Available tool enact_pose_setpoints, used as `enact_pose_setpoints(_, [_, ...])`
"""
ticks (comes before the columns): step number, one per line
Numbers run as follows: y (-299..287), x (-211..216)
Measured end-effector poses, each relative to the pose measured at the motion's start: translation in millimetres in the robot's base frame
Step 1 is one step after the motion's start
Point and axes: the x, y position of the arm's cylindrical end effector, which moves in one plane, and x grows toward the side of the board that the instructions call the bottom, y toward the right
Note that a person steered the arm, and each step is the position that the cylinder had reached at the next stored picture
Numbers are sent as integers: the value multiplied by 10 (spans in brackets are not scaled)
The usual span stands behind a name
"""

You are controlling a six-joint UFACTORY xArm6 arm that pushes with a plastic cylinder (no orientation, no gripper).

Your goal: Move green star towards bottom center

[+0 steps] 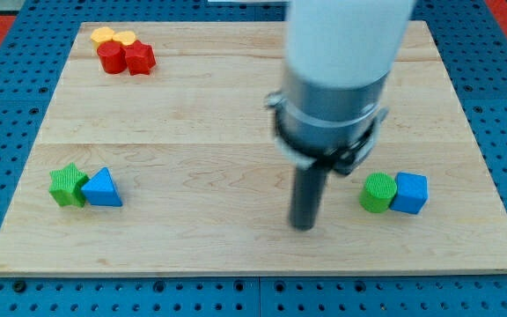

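- The green star [67, 186] sits near the view's left edge of the wooden board [192, 123], low on the board, touching a blue triangular block [103, 188] on its right side.
- At the view's top left, well apart from the star, two yellow blocks [113, 37] and two red blocks [126, 58] huddle together; their shapes are hard to make out.
- My tip [304, 225] rests right of centre, near the bottom edge, well apart from the star. I carry no jaws, only a plain rod, so there is nothing to open or close.
- At the view's right, a green round block [378, 193] touches a blue cube [410, 193].
- To do this step well, I judge my tip should circle round to the star's left side and push rightward.
- The blue triangle lies straight in that path; a push from the star's upper left, nudging it below the triangle, may avoid dragging both along.
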Motion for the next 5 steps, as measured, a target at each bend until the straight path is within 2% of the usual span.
enact_pose_setpoints(1, [-795, 331])
enact_pose_setpoints(2, [-1712, 400])
enact_pose_setpoints(3, [-2614, 295])
enact_pose_setpoints(4, [-3025, -212])
enact_pose_setpoints(5, [-2765, -792])
